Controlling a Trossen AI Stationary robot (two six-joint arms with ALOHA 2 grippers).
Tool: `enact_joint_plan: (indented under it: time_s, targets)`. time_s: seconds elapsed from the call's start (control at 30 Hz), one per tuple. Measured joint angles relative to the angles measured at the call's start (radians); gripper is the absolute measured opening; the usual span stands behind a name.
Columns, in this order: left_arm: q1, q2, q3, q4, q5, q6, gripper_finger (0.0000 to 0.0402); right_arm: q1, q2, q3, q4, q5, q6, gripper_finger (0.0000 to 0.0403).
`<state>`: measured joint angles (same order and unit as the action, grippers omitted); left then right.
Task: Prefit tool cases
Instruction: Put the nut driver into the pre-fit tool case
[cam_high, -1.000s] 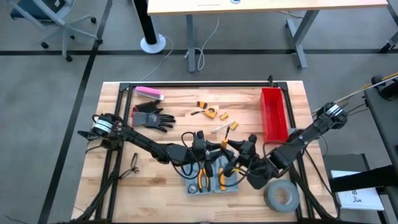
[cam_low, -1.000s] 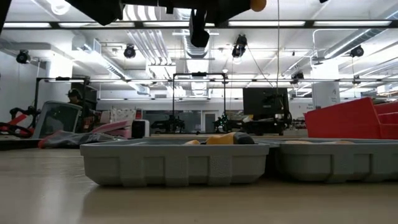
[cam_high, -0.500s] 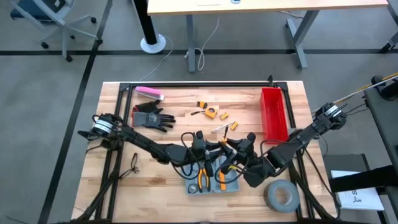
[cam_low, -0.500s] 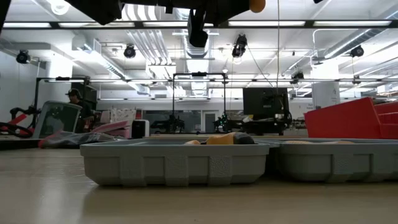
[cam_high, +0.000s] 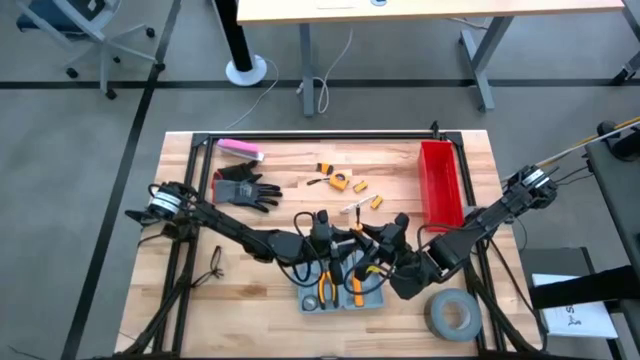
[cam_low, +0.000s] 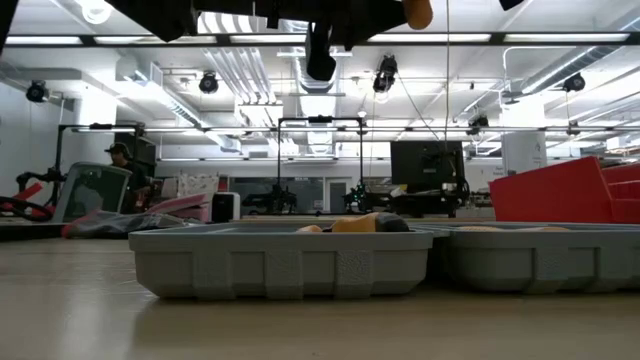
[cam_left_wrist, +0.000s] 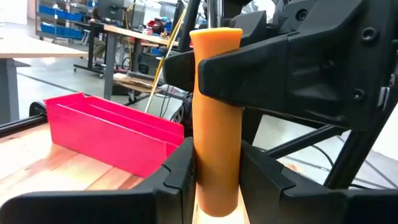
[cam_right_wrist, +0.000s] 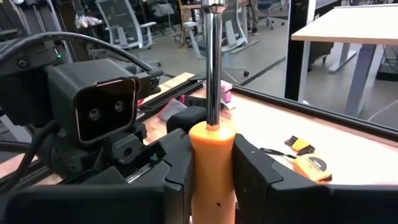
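Looking down in the high view, both arms meet at lower centre of the frame over the open grey tool case (cam_high: 338, 290), which lies on the wooden table (cam_high: 270, 320) near its front edge with orange-handled tools in its slots. Left gripper (cam_high: 322, 240) comes in from the left, right gripper (cam_high: 383, 245) from the right, the two just beside each other above the case. Red bin (cam_high: 440, 185) sits right of centre, grey tape roll (cam_high: 452, 314) at lower right, black glove (cam_high: 245, 188) and pink block (cam_high: 240, 150) at upper left, small orange and yellow items (cam_high: 340, 180) at upper centre.

Low view: the case (cam_low: 285, 262) fills the lower middle, two grey tray halves side by side on the table, an orange handle showing over the rim. Red bin (cam_low: 560, 192) at the right edge. Dark arm parts hang along the top edge, with an orange tip at upper centre. A person (cam_low: 120, 160) sits far back on the left.

Left wrist view: the left gripper's fingers (cam_left_wrist: 180, 180) clench the orange screwdriver handle (cam_left_wrist: 216, 112) at bottom centre, and the other arm's black fingers clamp the same handle higher up. Red bin (cam_left_wrist: 112, 134) at left.

Right wrist view: the right gripper (cam_right_wrist: 211, 168) clasps the orange handle, screwdriver (cam_right_wrist: 212, 124) upright, its steel shaft rising to the top of the frame. The left arm's wrist camera block (cam_right_wrist: 106, 112) sits at left; a yellow tape measure (cam_right_wrist: 311, 167) lies at right.
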<state>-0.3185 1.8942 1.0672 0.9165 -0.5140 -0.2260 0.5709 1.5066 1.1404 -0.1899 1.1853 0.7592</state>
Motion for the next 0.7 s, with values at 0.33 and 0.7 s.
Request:
enact_joint_plan:
  time_s: [0.33, 0.7]
  targets:
    - [-0.001, 0.000, 0.000, -0.015, -0.012, 0.003, 0.0143, 0.000, 0.001, 0.000, 0.014, -0.026, 0.006, 0.0062]
    - [-0.001, -0.001, 0.000, -0.044, -0.021, -0.003, 0.0114, 0.000, 0.000, 0.000, 0.008, -0.011, 0.002, 0.0062]
